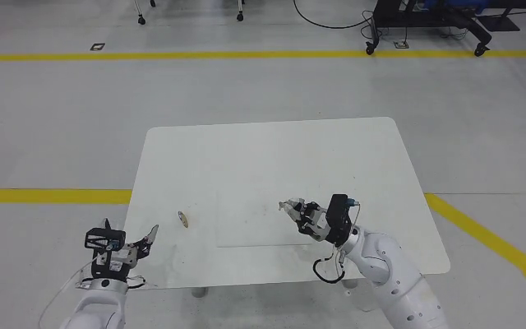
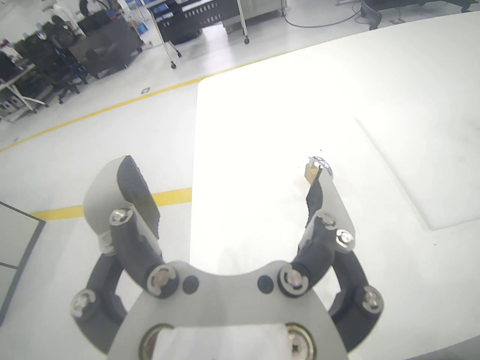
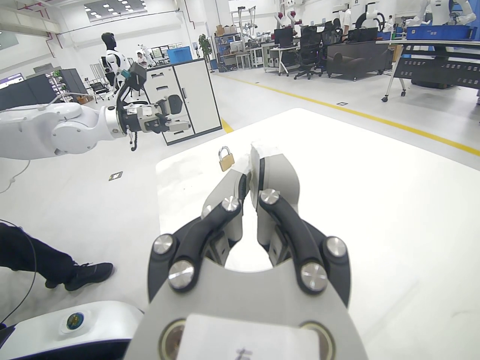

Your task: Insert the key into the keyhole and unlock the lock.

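While the lock [image 1: 182,218] lies on the table [image 1: 271,156], the left gripper [image 2: 225,177] hangs spread near it; the right gripper [image 3: 250,164] is pressed together.

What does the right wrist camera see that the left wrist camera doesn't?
Right wrist view, not left: the shut right gripper, plus the left gripper seen from the side, beyond the edge of the table. Left wrist view, not right: a flat white sheet on the table. Both: the padlock on the table.
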Robot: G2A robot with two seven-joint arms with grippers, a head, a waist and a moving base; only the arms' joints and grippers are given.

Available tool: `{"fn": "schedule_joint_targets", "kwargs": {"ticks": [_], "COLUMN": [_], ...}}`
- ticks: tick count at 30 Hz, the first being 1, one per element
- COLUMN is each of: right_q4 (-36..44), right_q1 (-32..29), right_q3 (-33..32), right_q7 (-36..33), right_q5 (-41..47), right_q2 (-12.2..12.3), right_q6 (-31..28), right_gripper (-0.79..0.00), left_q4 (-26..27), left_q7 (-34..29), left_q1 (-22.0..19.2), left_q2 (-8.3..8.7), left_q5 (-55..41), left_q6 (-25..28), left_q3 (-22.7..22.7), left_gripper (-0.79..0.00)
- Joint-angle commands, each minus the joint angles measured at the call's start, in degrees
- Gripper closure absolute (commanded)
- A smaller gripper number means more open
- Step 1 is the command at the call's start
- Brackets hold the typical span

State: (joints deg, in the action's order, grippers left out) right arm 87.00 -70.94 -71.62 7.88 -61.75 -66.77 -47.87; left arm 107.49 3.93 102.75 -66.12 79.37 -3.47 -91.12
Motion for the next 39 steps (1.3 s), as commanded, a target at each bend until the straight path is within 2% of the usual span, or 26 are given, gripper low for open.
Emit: {"fn": "schedule_joint_targets", "kwargs": {"ticks": [1, 4, 7, 8, 9, 10, 11, 21, 23, 26, 29, 32, 36, 39], "right_q4": [0.0, 0.0, 0.0, 0.0, 0.0, 0.0, 0.0, 0.0, 0.0, 0.1, -1.1, -3.4, -7.8, -10.1], "right_q1": [0.0, 0.0, 0.0, 0.0, 0.0, 0.0, 0.0, 0.0, 0.0, -0.2, 0.9, 2.7, 5.9, 8.6], "right_q3": [0.0, 0.0, 0.0, 0.0, 0.0, 0.0, 0.0, 0.0, 0.0, 0.8, 1.9, 3.2, 6.0, 7.6], "right_q7": [0.0, 0.0, 0.0, 0.0, 0.0, 0.0, 0.0, 0.0, 0.0, -1.3, -4.6, -8.8, -17.1, -24.1], "right_q5": [0.0, 0.0, 0.0, 0.0, 0.0, 0.0, 0.0, 0.0, 0.0, 0.7, 5.7, 13.0, 28.0, 38.7], "right_q2": [0.0, 0.0, 0.0, 0.0, 0.0, 0.0, 0.0, 0.0, 0.0, 0.0, -0.1, -0.2, -0.1, 0.3], "right_q6": [0.0, 0.0, 0.0, 0.0, 0.0, 0.0, 0.0, 0.0, 0.0, -1.0, -3.5, -5.9, -10.1, -10.1], "right_gripper": [0.0, 0.0, 0.0, 0.0, 0.0, 0.0, 0.0, 0.0, 0.0, 0.0, 0.0, 0.0, 0.0, 0.0], "left_q4": [3.0, 4.5, 2.6, 1.5, 0.3, -1.0, -0.7, -0.7, -0.9, -3.4, -7.2, -10.2, -12.2, -12.7], "left_q7": [-3.3, -12.8, -28.7, -35.1, -41.8, -48.7, -53.0, -53.0, -57.6, -65.0, -75.8, -78.0, -75.4, -71.9], "left_q1": [1.7, 1.9, -1.4, -3.3, -5.5, -8.1, -10.1, -10.1, -9.4, -11.7, -16.6, -21.6, -25.8, -27.5], "left_q2": [0.33, 1.14, 2.15, 2.55, 2.95, 3.36, 3.63, 3.63, 3.8, 4.28, 4.84, 5.23, 5.54, 5.65], "left_q5": [-12.2, -26.9, -46.4, -53.4, -60.1, -64.2, -65.3, -65.3, -69.0, -80.8, -97.4, -104.2, -100.9, -94.4], "left_q6": [15.2, 31.4, 42.7, 43.8, 42.5, 37.4, 34.9, 34.9, 36.1, 37.7, 35.9, 33.7, 36.3, 39.8], "left_q3": [-1.3, -3.9, -3.0, -2.0, -1.0, -0.6, -0.3, -0.3, 2.1, 3.4, 5.8, 7.9, 11.3, 13.8], "left_gripper": [-0.785, -0.785, -0.785, -0.785, -0.785, -0.785, -0.785, -0.785, -0.785, -0.785, -0.785, -0.785, -0.754, -0.751]}}
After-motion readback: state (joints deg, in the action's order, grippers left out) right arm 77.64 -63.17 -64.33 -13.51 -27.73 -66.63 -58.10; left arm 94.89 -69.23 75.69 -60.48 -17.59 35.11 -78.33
